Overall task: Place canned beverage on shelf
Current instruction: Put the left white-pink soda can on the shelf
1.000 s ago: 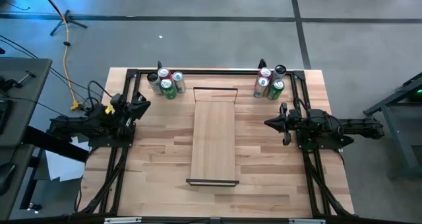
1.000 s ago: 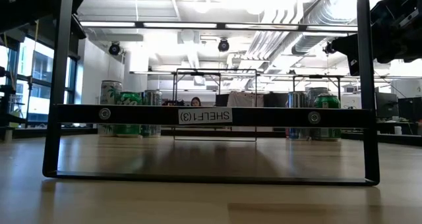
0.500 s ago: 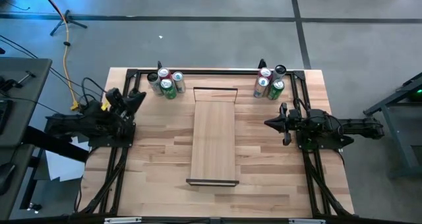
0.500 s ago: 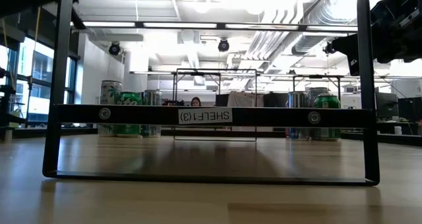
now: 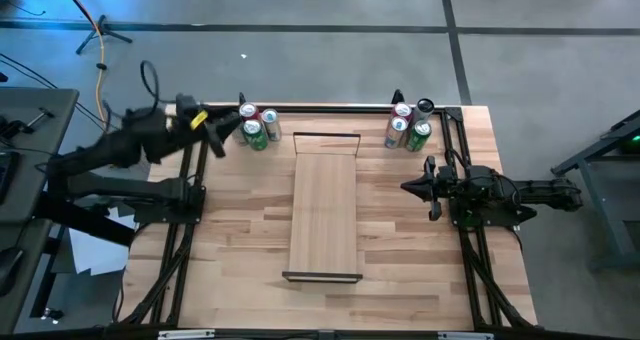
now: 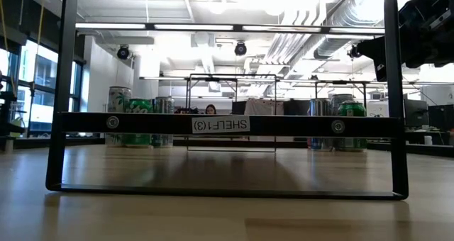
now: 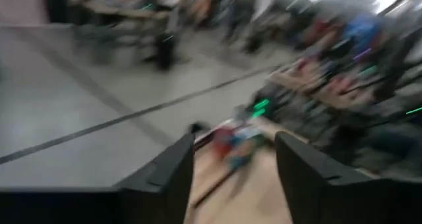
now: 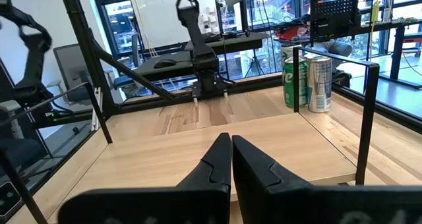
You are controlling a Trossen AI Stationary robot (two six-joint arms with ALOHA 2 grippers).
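Two clusters of cans stand upright on the tabletop at its far edge, the left cans (image 5: 252,126) (image 6: 138,117) and the right cans (image 5: 408,123) (image 6: 340,119). The shelf (image 5: 325,205) (image 6: 227,124), a long pale board with dark end frames, lies in the middle of the table. My left gripper (image 5: 222,133) (image 7: 234,171) hangs raised and open just left of the left cans, holding nothing; its wrist view is blurred. At the table's right side my right gripper (image 5: 415,187) (image 8: 231,151) is shut and empty, pointing level toward the shelf.
A dark frame (image 5: 200,110) runs along the table's far edge and down both sides, close behind the cans. Bare tabletop (image 5: 240,230) lies on both sides of the shelf. Cables and a stand (image 5: 100,40) are on the floor beyond the table.
My left arm has risen from its rest at the table's left side and swung toward the far edge, bringing its gripper up beside the left cans. The gripper has tipped up toward level and opened. The cans and the shelf have not moved.
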